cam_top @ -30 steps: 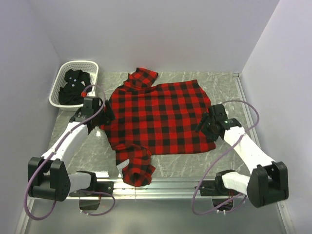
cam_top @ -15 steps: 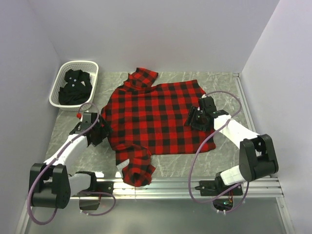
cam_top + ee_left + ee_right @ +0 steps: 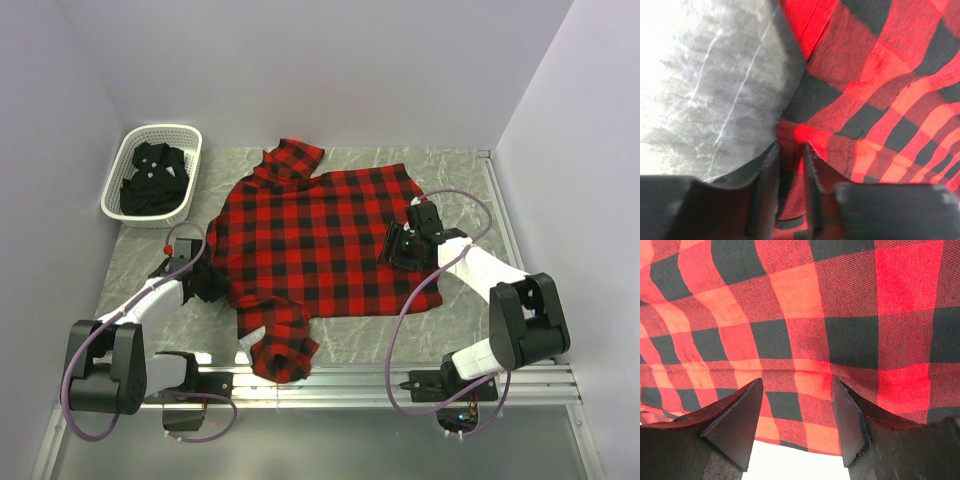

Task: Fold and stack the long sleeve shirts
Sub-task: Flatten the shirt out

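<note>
The grey marble table [image 3: 455, 180] carries the red-and-black flannel shirt [image 3: 320, 235], spread flat in the middle with one sleeve bunched at the near edge. At far left stands the white basket [image 3: 160, 130], with the black shirt [image 3: 152, 182] crumpled inside. The right gripper [image 3: 395, 250] hangs over the flannel's right side, jaws well apart; I cannot tell whether its tips press the cloth. The left gripper [image 3: 213, 283] is narrowed onto the flannel's left edge, still closing on the cloth between its fingers [image 3: 765, 185].
</note>
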Tool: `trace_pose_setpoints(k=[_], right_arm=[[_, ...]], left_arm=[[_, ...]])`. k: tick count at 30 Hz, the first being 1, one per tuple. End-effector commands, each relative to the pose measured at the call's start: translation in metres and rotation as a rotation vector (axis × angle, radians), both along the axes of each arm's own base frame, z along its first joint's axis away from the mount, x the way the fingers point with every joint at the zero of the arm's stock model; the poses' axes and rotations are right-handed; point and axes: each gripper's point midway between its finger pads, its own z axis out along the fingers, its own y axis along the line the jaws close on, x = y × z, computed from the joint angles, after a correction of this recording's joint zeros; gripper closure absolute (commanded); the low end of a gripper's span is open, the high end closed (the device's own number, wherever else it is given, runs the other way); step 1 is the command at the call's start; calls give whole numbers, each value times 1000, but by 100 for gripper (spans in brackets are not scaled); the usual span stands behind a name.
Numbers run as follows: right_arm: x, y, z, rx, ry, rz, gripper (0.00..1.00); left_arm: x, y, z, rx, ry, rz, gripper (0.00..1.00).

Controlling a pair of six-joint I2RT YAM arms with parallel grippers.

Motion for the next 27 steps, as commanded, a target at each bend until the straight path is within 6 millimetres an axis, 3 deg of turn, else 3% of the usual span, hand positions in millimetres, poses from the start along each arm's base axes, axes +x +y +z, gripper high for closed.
trace_pose_setpoints(k=[1, 5, 13, 16, 18, 22, 24, 27], right_arm=[[3, -1, 14, 16, -62, 7, 35], [0, -5, 16, 13, -64, -1, 35], [-18, -24, 14, -25, -38, -75, 34], [-28, -43, 12, -53, -5, -175, 32], [-36, -59, 11, -65, 19, -256, 28], [-54, -89, 10, -111, 42, -399, 5], [-64, -96, 4, -109, 75, -439, 5], [-76, -106, -5, -99, 113, -504, 10]], left_arm=[[-12, -6, -7, -38, 45, -6, 72], [-23, -8, -9, -49, 81, -13, 99], [-37, -8, 5, -54, 91, -17, 96], [-37, -6, 9, -46, 92, -9, 87], [-37, -7, 10, -49, 87, -11, 71], [-39, -12, 14, -80, 79, -17, 40], [-40, -15, 17, -94, 70, -23, 27], [-41, -19, 17, -117, 68, -40, 18]])
